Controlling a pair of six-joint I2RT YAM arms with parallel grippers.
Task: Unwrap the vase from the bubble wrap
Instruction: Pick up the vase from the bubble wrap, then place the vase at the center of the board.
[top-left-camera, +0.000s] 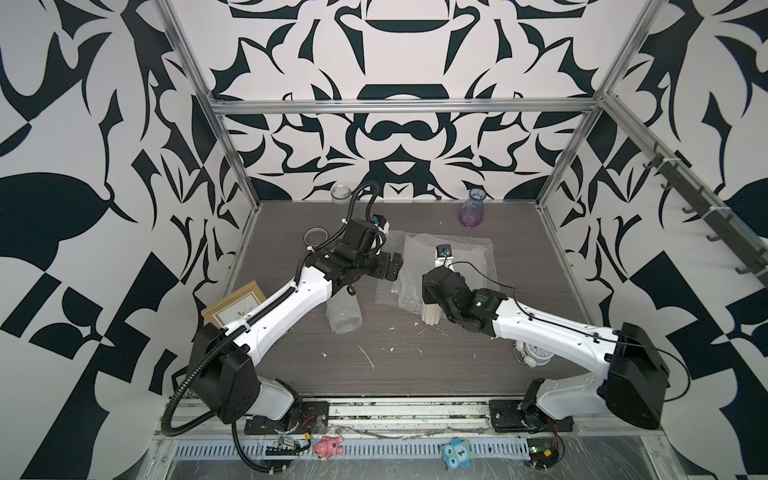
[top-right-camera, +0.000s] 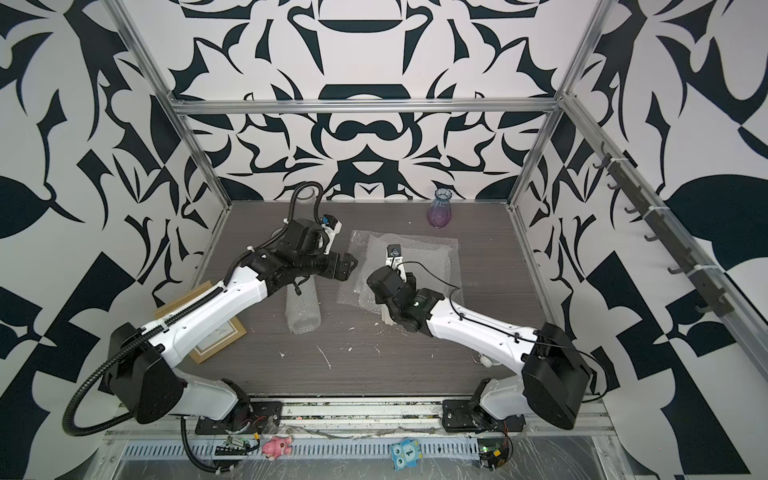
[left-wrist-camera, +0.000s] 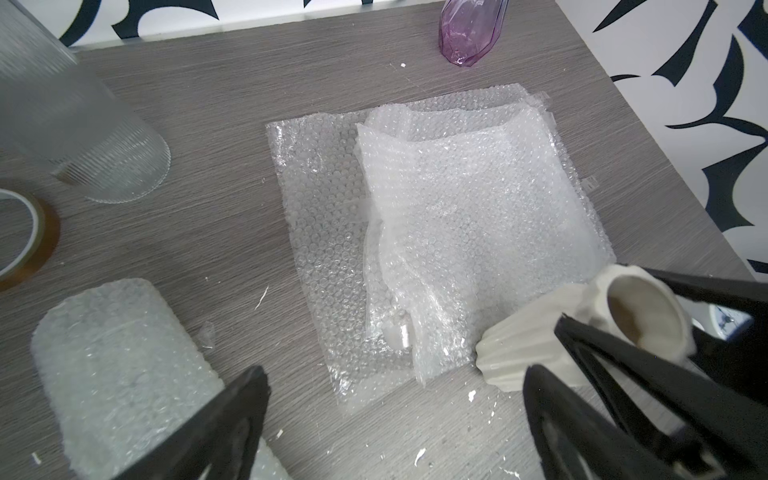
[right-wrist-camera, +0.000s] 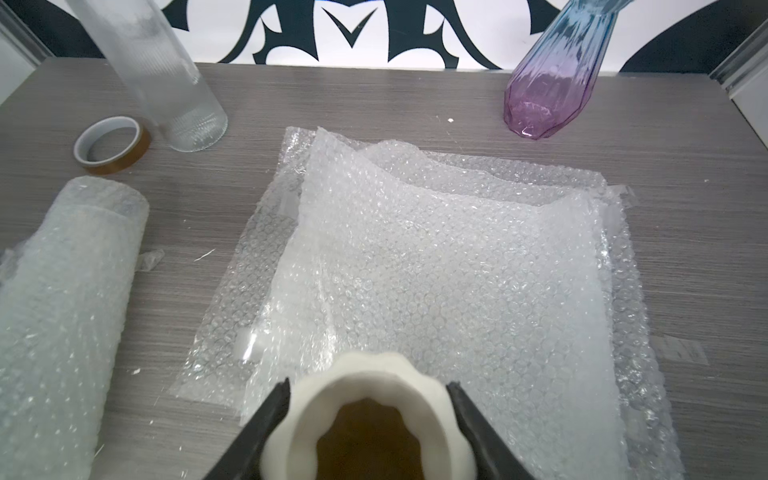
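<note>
Vase (right-wrist-camera: 365, 376): white ceramic, fluted body, scalloped mouth, bare of wrap. The right claw (right-wrist-camera: 369, 385) pinches its neck from both sides, jaws partway apart.

Bubble wrap (right-wrist-camera: 436, 266): clear pimpled sheets, rumpled, lying flat on the grey wood-grain table (right-wrist-camera: 415, 95) just ahead of that claw.

Left claw (left-wrist-camera: 395, 370): spread wide, empty, beside a rolled tube (left-wrist-camera: 120, 365) of the same wrap.

Farther ahead: purple glass vase (right-wrist-camera: 548, 91), ribbed glass cylinder (right-wrist-camera: 174, 91), tape roll (right-wrist-camera: 112, 143).

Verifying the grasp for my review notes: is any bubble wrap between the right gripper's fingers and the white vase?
Nothing visible. In the right wrist view, the fingers of the right gripper sit directly on the bare rim of the white vase; the bubble wrap lies spread on the table beyond it.
</note>
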